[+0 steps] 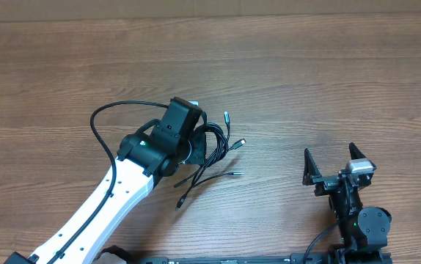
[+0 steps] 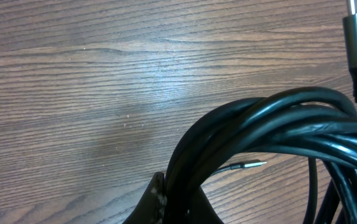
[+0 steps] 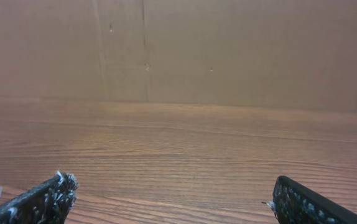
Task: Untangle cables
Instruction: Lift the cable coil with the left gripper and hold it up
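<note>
1. Cables (image 1: pixel 218 149) hang bunched above the wooden table (image 1: pixel 306 66), held in the left gripper (image 1: pixel 190 126), with plug ends fanning out beside it.
2. Left jaws are shut on the bundle. The right gripper (image 1: pixel 329 151), well apart from the left gripper, gapes wide and empty.
3. Cords look light, limp and slippery. A free plug end seems the surest hold.
</note>
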Tool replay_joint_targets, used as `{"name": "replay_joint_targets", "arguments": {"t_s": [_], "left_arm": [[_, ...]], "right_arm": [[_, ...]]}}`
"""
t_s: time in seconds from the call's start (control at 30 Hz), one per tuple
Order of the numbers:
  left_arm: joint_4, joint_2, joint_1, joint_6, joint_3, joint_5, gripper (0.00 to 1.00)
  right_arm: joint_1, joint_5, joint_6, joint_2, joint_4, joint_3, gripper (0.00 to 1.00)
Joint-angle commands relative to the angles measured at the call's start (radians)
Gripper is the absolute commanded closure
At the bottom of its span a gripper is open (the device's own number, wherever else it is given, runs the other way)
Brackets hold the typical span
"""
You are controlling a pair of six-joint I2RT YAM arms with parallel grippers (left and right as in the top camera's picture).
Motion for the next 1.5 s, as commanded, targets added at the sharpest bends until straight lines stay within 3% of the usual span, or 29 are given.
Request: {"name": "replay_joint_targets", "arguments": {"t_s": [0.0, 0.4, 0.77, 0.97, 1.17, 1.37, 1.47], "left_arm": [[-0.001, -0.022, 0.000, -0.007, 0.021, 0.012, 0.96], [0.000, -0.022, 0.000, -0.017, 0.021, 0.039, 0.96], [-0.002, -0.021, -0.019, -0.247, 0.021, 0.071, 0.96], [-0.008, -0.021, -0.060, -0.275, 0.021, 0.060, 0.96], [-0.061, -0.021, -0.068, -0.208, 0.021, 0.063, 0.96], [-0.074, -0.021, -0.068, -0.034, 0.021, 0.072, 0.96], [-0.082, -0.021, -0.068, 0.019, 0.021, 0.072, 0.96]], "right_arm": [[-0.006, 0.006, 0.006, -0.010, 0.006, -0.010, 0.00], [-0.006, 0.006, 0.006, -0.010, 0.006, -0.010, 0.00], [-0.006, 0.006, 0.006, -0.010, 0.006, -0.010, 0.00], [-0.006, 0.006, 0.006, -0.010, 0.006, -0.010, 0.00], [-0.006, 0.006, 0.006, -0.010, 0.006, -0.010, 0.00], [-0.006, 0.008, 0.006, -0.010, 0.006, -0.010, 0.00], [-0.006, 0.098, 0.006, -0.010, 0.005, -0.010, 0.00]]}}
